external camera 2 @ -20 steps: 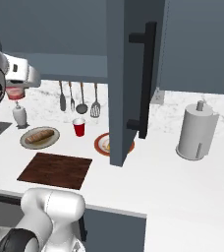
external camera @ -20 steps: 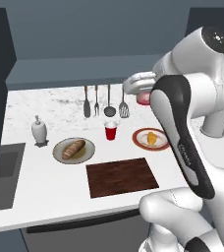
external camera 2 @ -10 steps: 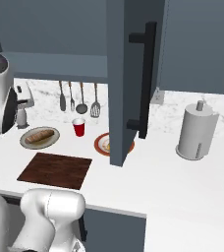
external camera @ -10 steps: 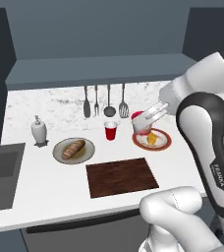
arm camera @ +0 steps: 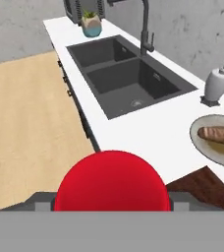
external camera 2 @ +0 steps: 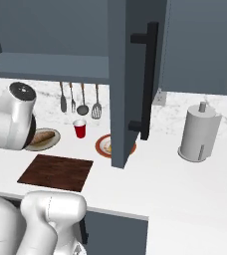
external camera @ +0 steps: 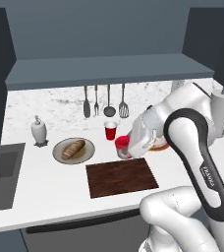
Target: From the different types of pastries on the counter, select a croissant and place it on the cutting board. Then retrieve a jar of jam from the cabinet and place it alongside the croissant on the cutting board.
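Left base view: gripper [external camera: 128,147] clamps jar of jam [external camera: 122,146], tilted, high up, on near side of cutting board [external camera: 121,177]. Risk: tilted release tips jar, rolls off board toward croissant [external camera: 159,144] plate.

You see the cutting board [external camera: 121,177] from both base cameras; your hand camera faces the sink [arm camera: 128,78]

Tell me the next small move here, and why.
Probably lower the jar of jam onto the cutting board. The gripper holds the jar on the board's near side, high above the surface, and the board's dark top is bare. The croissant's plate is still beside the board, so leaving room for it seems wise.
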{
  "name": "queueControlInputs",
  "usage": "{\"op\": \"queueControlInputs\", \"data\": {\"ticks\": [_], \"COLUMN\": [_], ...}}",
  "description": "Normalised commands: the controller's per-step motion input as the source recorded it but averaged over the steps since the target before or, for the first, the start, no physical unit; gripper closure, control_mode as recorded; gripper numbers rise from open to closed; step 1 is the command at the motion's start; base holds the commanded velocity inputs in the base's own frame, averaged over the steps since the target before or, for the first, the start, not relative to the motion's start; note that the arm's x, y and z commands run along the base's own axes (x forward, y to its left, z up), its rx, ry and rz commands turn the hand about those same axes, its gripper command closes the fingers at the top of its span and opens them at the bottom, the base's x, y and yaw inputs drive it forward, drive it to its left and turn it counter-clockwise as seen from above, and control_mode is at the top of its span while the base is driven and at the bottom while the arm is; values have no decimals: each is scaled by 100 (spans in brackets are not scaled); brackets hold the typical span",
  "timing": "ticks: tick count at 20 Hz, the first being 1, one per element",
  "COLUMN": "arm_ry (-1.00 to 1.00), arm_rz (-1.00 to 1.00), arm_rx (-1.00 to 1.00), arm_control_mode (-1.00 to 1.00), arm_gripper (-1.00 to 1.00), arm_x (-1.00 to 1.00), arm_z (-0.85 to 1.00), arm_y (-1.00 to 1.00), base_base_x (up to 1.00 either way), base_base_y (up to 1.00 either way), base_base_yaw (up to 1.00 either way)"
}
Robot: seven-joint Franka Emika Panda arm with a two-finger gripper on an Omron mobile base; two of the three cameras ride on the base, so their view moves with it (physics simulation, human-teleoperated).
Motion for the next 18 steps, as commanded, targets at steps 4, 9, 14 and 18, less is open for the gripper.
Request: {"op": "queueControlInputs", "data": {"ticks": [4, 9, 14, 18], "arm_ry": [-2, -3, -11, -11], "arm_rz": [37, 32, 14, 10], "arm_rx": [0, 0, 0, 0], "arm_control_mode": [-100, -100, -100, -100], "arm_gripper": [100, 100, 100, 100], "arm_x": [26, 45, 97, 90], "arm_z": [-46, -48, -42, -22], "arm_y": [0, 0, 0, -20], "base_base_x": [0, 0, 0, 0], "base_base_y": [0, 0, 0, 0], "base_base_yaw": [0, 0, 0, 0]}}
